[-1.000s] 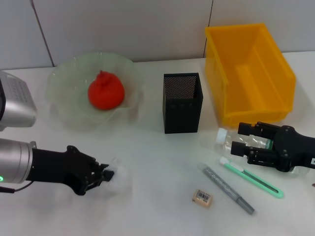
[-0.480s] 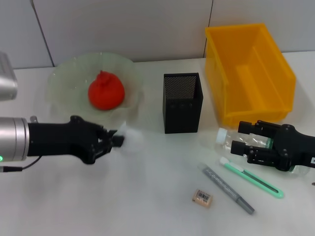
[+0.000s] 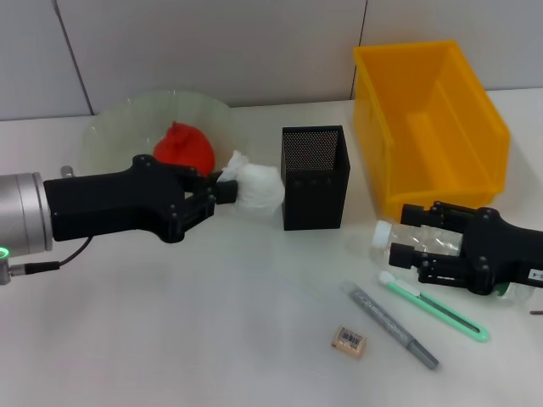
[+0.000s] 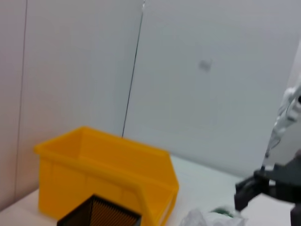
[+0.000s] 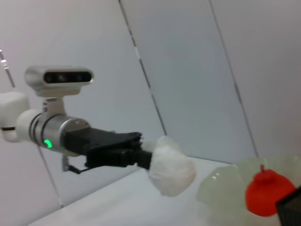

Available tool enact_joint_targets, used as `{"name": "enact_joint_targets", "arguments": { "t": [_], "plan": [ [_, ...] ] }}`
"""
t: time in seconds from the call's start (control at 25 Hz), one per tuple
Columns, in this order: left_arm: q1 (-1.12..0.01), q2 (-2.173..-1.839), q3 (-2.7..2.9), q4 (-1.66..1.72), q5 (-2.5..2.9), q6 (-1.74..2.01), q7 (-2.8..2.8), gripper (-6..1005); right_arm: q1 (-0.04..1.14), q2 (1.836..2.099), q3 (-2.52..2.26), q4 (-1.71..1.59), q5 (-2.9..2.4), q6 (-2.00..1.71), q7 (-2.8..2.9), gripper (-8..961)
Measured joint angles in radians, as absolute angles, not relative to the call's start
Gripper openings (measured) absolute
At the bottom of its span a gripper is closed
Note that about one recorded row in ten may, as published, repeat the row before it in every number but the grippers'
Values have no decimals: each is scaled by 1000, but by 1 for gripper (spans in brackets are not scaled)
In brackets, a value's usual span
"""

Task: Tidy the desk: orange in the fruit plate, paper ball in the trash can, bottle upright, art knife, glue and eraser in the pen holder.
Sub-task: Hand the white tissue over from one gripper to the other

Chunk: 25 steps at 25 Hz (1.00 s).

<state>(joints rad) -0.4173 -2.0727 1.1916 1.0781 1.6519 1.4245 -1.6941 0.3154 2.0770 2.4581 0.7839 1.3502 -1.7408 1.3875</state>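
My left gripper [image 3: 222,190] is shut on the white paper ball [image 3: 257,188] and holds it in the air between the fruit plate [image 3: 114,127] and the black mesh pen holder [image 3: 314,178]. The orange [image 3: 182,146] sits in the plate. The right wrist view shows the ball [image 5: 171,165], the left gripper [image 5: 143,156] and the orange [image 5: 265,193]. My right gripper [image 3: 405,246] is open, with its jaws in the air above the lying bottle [image 3: 386,235]. The yellow trash can [image 3: 428,119] stands at the back right. The eraser [image 3: 349,340] lies near the front.
A green art knife [image 3: 434,308] and a grey glue stick [image 3: 392,326] lie on the table in front of the right gripper. The left wrist view shows the trash can [image 4: 108,169] and the pen holder's rim [image 4: 101,216].
My left gripper has lifted the paper ball off the table and carried it up and to the right, toward the pen holder. The right gripper has shifted slightly above the bottle.
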Motion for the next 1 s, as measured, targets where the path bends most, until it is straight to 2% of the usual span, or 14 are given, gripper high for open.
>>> {"name": "enact_joint_targets", "arguments": {
  "t": [1.0],
  "plan": [
    [-429, -2072, 1313, 1091, 1525, 1445, -1690, 78, 382, 2079, 2456, 769, 1419, -1809, 1310, 741]
  ]
}}
